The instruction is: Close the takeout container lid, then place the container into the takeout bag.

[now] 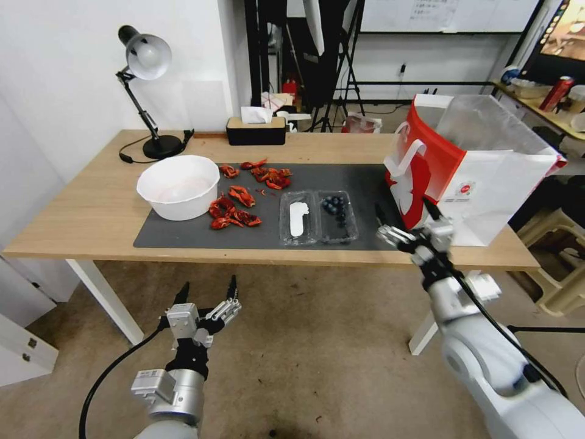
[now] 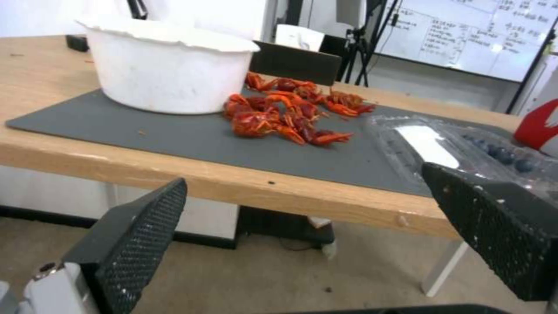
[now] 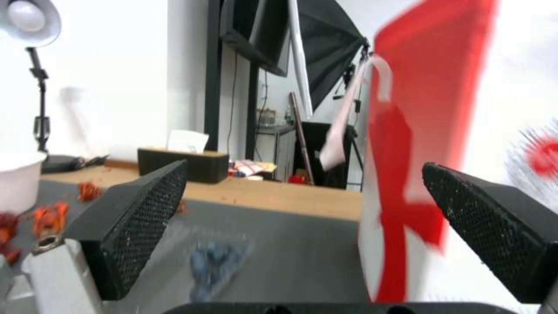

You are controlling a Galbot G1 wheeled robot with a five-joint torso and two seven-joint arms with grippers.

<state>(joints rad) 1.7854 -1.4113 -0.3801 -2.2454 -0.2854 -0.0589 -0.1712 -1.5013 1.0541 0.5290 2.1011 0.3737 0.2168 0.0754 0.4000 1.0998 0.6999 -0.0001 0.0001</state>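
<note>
**Clear clamshell lies open on the grey mat, bag waiting at its side**

Clear plastic makes up the takeout container [image 1: 319,217], which lies spread flat on the dark grey mat [image 1: 183,235], near the front edge of the wooden table [image 1: 79,207]. Its two halves sit side by side. The half toward the bag holds a small cluster of dark blueberries [image 1: 336,209]; the other half, the lid [image 1: 298,218], faces up with its white oblong label showing and holds nothing.

To the robot's left of the container stands a big white bowl [image 1: 178,185]; its inside looks bare and pale from the head view. Red crayfish pieces [image 1: 234,210] lie loose on the mat between bowl and container, with more farther back.

The takeout bag [image 1: 472,164] stands upright at the mat's right end, red and white, mouth open, a clear plastic liner rising above its rim. What lies inside cannot be seen.

The right gripper [image 1: 407,222] hangs at the table's front edge, between container and bag, fingers spread apart and holding nothing. In its wrist view the blueberries [image 3: 215,261] and the bag [image 3: 430,144] are smeared by blur, and the lid's edge cannot be made out.

The left gripper [image 1: 207,291] is held low in front of the table, well short of it, fingers wide apart and empty. From its wrist camera one finger [image 2: 500,226] covers the container's near corner [image 2: 465,148].
</note>
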